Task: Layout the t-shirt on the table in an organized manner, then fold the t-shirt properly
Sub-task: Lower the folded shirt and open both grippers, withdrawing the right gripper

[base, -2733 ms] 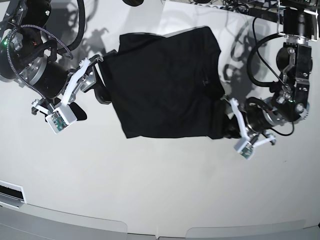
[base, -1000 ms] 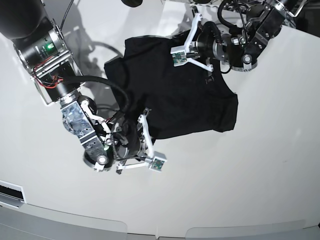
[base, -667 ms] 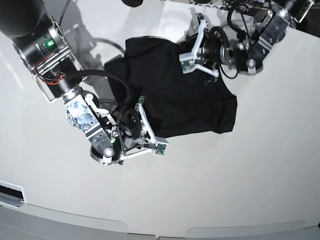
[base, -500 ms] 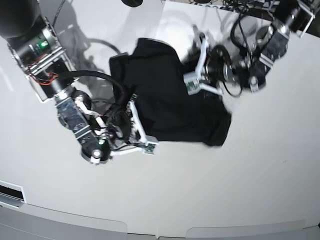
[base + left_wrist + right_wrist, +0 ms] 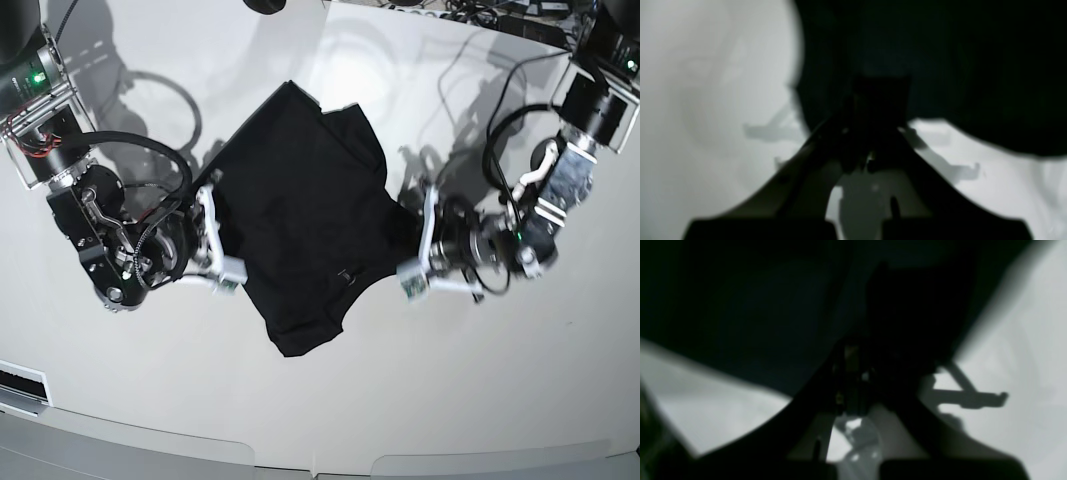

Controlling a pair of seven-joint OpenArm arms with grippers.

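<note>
On the white table [image 5: 420, 400] the black t-shirt [image 5: 305, 225] runs far-to-near between the arms. The left gripper [image 5: 412, 238] pinches its left edge, the right gripper [image 5: 208, 228] its right, both equally near.

Black t-shirt [image 5: 300, 215] spread askew, rumpled, on glossy white table [image 5: 450, 380]

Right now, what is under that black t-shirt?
Only the white table shows around the t-shirt. Each tool, left and right, is shut on a shirt edge. Anything beneath the cloth is covered.
</note>
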